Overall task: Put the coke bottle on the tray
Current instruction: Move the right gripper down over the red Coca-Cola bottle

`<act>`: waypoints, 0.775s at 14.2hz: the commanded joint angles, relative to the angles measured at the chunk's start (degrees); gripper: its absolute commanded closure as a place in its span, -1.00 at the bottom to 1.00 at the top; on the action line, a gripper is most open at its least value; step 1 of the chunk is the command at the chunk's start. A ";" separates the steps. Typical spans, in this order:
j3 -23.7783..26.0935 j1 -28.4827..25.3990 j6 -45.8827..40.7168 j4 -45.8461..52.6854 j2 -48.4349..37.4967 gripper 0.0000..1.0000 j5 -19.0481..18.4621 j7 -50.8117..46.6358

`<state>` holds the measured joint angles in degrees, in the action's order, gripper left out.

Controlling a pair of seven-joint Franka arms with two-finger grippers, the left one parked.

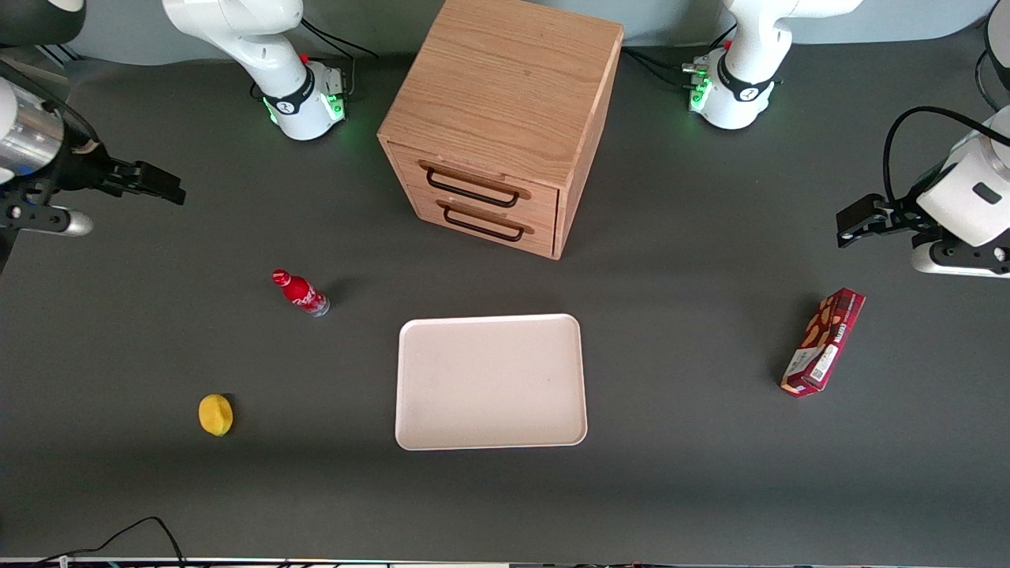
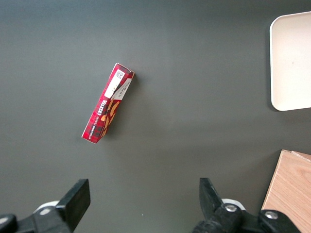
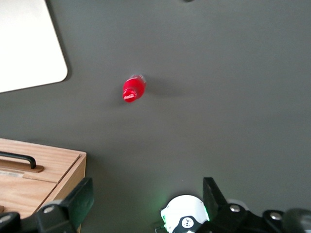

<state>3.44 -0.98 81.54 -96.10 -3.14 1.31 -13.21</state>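
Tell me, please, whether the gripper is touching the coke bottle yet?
Apart. In the front view, open table lies between the gripper, open near the working arm's end, and the coke bottle, which stands alone beside the tray.

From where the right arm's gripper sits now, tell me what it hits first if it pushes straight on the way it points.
Judging by the right wrist view, the open gripper points down at the table. Bare tabletop likely comes first, slightly short of the upright coke bottle, though depth is uncertain.

Matt tray (image 1: 489, 383); wood cabinet (image 1: 505, 95)
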 commanded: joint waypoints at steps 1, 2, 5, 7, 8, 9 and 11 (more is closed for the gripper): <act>1.29 -0.42 8.25 -6.97 0.76 -1.00 1.76 -0.94; 1.65 -0.34 12.98 -9.96 1.64 -1.00 1.76 -1.81; 2.35 -0.42 29.32 -22.17 3.57 -1.00 1.24 -2.52; 3.49 -0.42 35.95 -26.23 5.41 -1.00 1.24 -4.27; 3.93 -0.51 37.80 -27.03 6.38 -1.00 0.98 -5.68; 4.72 -0.42 40.25 -28.26 6.91 -1.00 0.71 -6.47; 4.82 -0.42 43.96 -29.85 7.97 -1.00 -0.69 -6.57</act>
<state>8.06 -1.19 122.56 -124.27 5.15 1.86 -17.97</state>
